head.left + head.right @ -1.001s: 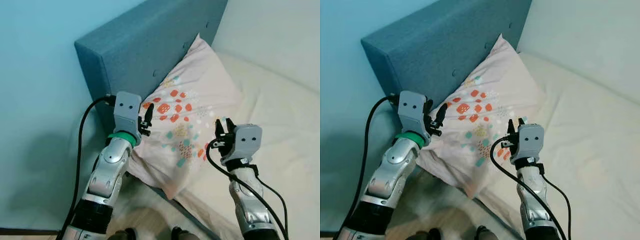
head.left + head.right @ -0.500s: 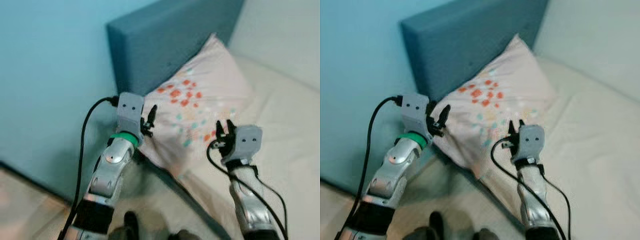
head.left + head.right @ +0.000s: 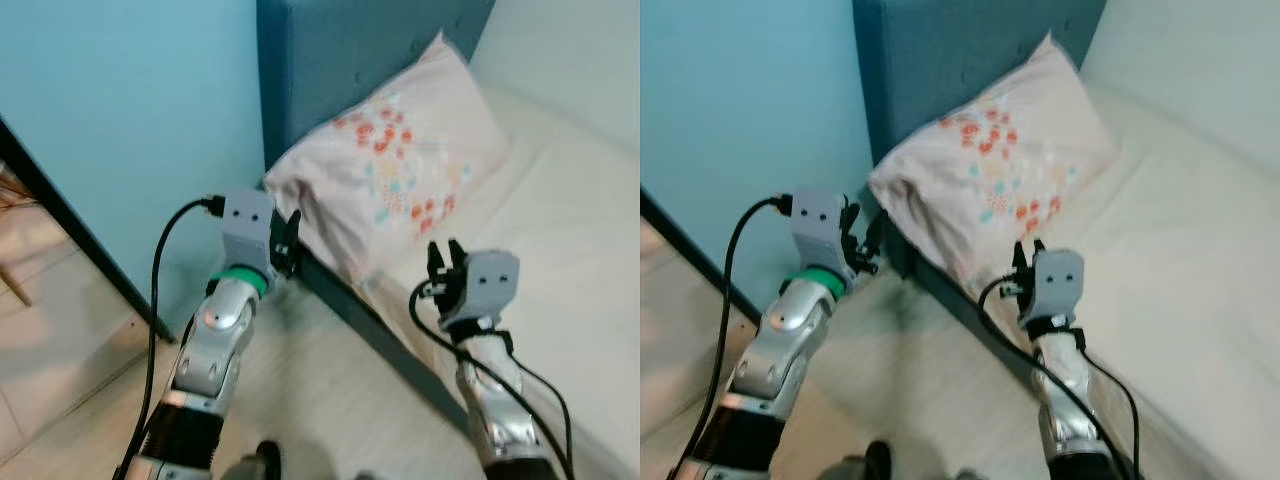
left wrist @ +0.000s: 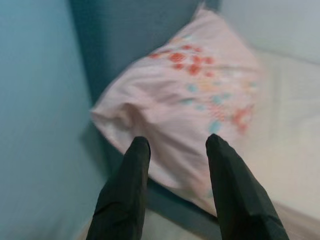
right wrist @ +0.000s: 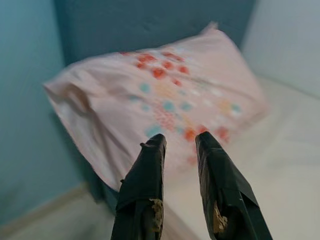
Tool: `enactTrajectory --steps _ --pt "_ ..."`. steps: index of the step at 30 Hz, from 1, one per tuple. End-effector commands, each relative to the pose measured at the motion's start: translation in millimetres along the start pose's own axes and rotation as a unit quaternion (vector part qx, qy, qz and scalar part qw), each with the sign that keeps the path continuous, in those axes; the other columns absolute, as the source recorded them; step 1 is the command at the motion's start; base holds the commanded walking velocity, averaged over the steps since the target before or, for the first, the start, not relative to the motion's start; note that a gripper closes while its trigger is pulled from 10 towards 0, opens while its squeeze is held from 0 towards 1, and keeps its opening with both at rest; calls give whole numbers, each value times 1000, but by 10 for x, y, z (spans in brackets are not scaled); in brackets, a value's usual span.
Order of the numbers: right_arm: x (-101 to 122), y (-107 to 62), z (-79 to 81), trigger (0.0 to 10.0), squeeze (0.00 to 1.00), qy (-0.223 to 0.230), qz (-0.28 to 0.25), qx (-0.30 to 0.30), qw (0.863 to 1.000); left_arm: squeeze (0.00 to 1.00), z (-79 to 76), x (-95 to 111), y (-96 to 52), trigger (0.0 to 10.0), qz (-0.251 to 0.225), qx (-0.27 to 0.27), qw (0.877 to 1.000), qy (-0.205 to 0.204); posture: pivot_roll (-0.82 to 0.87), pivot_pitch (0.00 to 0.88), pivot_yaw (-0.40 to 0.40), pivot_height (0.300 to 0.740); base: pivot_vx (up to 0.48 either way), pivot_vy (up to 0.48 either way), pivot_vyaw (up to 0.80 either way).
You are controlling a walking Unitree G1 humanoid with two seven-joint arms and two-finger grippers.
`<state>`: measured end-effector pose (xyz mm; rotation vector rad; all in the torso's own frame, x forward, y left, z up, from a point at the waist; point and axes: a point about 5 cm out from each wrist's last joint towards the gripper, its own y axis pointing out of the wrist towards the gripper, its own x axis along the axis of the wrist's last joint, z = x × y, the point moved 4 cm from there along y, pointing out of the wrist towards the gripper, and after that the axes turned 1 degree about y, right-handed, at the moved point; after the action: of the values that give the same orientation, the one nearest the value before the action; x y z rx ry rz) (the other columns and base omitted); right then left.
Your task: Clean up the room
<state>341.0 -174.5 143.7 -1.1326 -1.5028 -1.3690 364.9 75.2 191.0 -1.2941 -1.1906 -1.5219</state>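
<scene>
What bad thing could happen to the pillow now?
The pillow leans on the blue headboard with its near corner hanging over the bed's edge, so a bump might tip it to the floor. Both grippers, left and right, are open, apart from it and holding nothing. The wrist views are blurred, so a grab made now could miss.

The right pincer (image 5: 179, 142) points at a pale pink pillow (image 5: 165, 110) printed with red, orange and teal spots. Its two black fingers (image 5: 145, 190) stand a little apart, with nothing between them. The pillow leans against a dark teal headboard (image 5: 150, 25) and lies on a cream bed (image 5: 285, 150). A lighter blue wall (image 5: 25, 100) stands beside the headboard. The picture is slightly blurred.
</scene>
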Motion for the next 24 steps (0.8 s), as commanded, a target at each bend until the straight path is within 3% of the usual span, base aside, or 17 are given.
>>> enactTrajectory --steps 1,18,24 --pt "-51 -30 -29 10000 0 1 11 -7 1000 0 -16 -34 -12 10000 6 -4 1000 6 -68 151 4 740 -398 0 0" --pt "-149 -73 -38 10000 0 3 30 -8 1000 0 -2 -146 -47 10000 21 -4 1000 10 -69 152 1 740 -382 0 0" --pt "-148 -67 -38 10000 0 7 31 -9 999 0 -2 -225 -65 10000 36 -13 999 15 -69 152 1 740 0 0 -781"
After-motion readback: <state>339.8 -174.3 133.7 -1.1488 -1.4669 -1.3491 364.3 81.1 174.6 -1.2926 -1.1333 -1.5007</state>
